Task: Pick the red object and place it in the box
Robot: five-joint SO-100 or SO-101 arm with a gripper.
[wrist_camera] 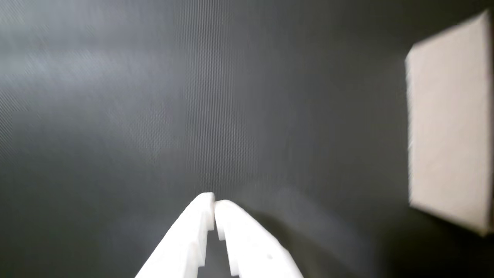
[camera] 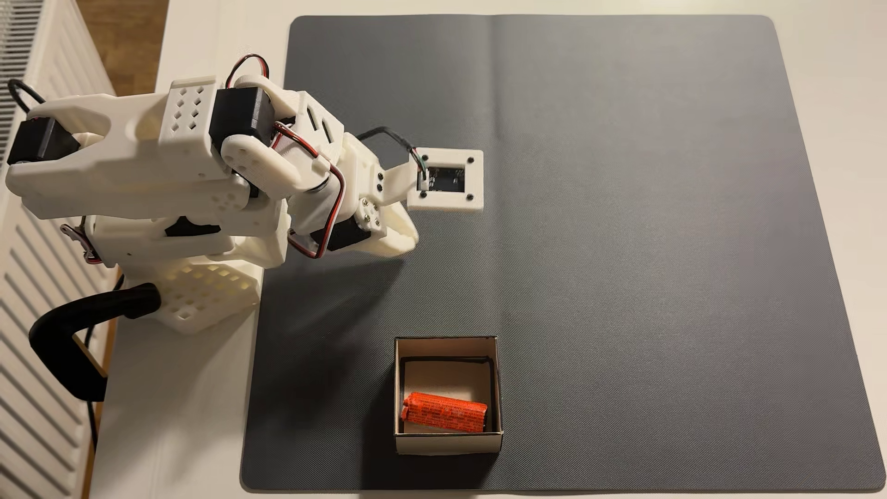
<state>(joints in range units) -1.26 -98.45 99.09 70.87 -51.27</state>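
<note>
The red object [camera: 444, 411], an orange-red wrapped cylinder with dark print, lies on its side on the floor of the box [camera: 446, 444], near the box's front wall in the fixed view. The box is a small open cardboard square at the mat's lower middle. In the wrist view one beige outer wall of the box [wrist_camera: 447, 127] shows at the right edge. My white gripper [wrist_camera: 214, 204] is shut with nothing between its fingers, fingertips touching above the bare mat. In the fixed view the gripper [camera: 408, 237] hangs near the middle of the picture, above the box and roughly in line with it.
A large dark grey mat [camera: 624, 216] covers most of the white table [camera: 201, 432]. The arm's base [camera: 201, 292] stands at the mat's left edge, with a black clamp [camera: 72, 340] beside it. A white radiator [camera: 33, 336] runs along the far left.
</note>
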